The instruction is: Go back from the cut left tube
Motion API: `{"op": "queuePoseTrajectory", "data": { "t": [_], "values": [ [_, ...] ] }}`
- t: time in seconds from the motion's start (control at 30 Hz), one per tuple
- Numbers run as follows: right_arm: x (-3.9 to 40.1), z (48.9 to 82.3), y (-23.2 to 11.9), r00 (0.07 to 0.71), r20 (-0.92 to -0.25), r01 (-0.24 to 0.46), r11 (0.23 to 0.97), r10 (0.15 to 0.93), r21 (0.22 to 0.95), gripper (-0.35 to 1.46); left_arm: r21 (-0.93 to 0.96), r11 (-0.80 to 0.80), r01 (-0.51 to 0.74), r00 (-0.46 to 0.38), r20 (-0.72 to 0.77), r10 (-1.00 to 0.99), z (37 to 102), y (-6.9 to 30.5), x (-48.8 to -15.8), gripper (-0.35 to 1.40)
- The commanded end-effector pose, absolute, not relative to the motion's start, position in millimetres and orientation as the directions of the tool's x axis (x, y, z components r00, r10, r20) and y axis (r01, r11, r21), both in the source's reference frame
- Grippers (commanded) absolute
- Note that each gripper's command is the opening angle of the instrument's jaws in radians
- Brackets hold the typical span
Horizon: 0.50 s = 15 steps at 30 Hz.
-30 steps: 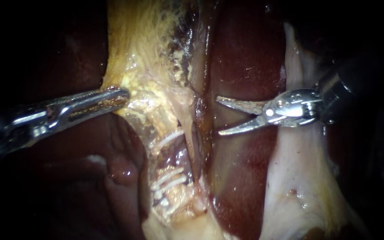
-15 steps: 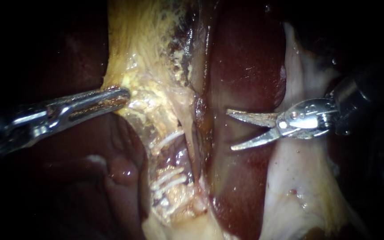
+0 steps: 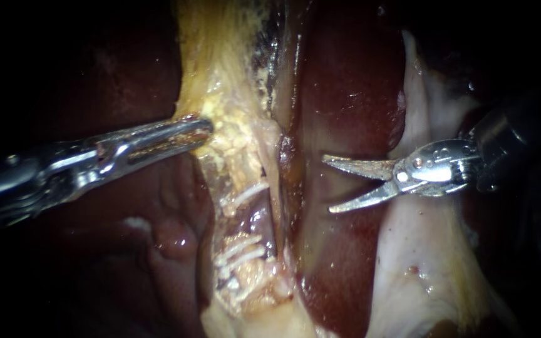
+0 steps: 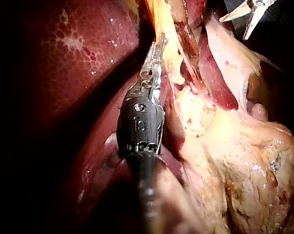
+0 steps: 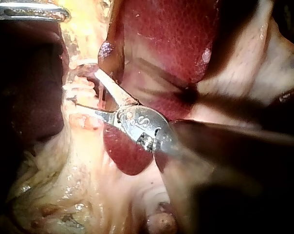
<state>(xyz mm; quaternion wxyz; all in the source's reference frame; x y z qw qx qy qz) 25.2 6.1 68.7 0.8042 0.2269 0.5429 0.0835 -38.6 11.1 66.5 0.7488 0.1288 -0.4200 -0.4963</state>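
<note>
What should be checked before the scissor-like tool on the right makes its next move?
1. Silver-bladed right instrument, blades apart and holding nothing: ok.
2. Blades clear of the pale clipped tube, with dark red liver behind them: ok.
3. Thin white clips seated across that tube: ok.
4. Slender metal left instrument clamped on yellow fatty tissue: ok.
5. Free room behind the right shaft: cannot tell.

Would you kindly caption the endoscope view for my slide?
Right instrument, blades open, clear of the clipped tube; left instrument grips tissue.
</note>
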Motion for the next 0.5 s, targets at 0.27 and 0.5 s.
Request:
{"op": "queuePoseTrajectory", "data": {
  "t": [0.27, 0.5],
  "values": [
    [25.4, 68.5, 6.1, 0.396, -0.835, 0.112, 0.883, 0.381, 0.456, 0.91, 0.614, 0.475, 0.63, 0.159, 0.497, -0.853, 66.8, 11.1, -39.2, -0.35],
    [25.4, 68.5, 6.2, 0.396, -0.835, 0.111, 0.883, 0.382, 0.456, 0.91, 0.616, 0.476, 0.628, 0.16, 0.497, -0.853, 66.8, 11.0, -39.1, -0.35]
  ]
}}
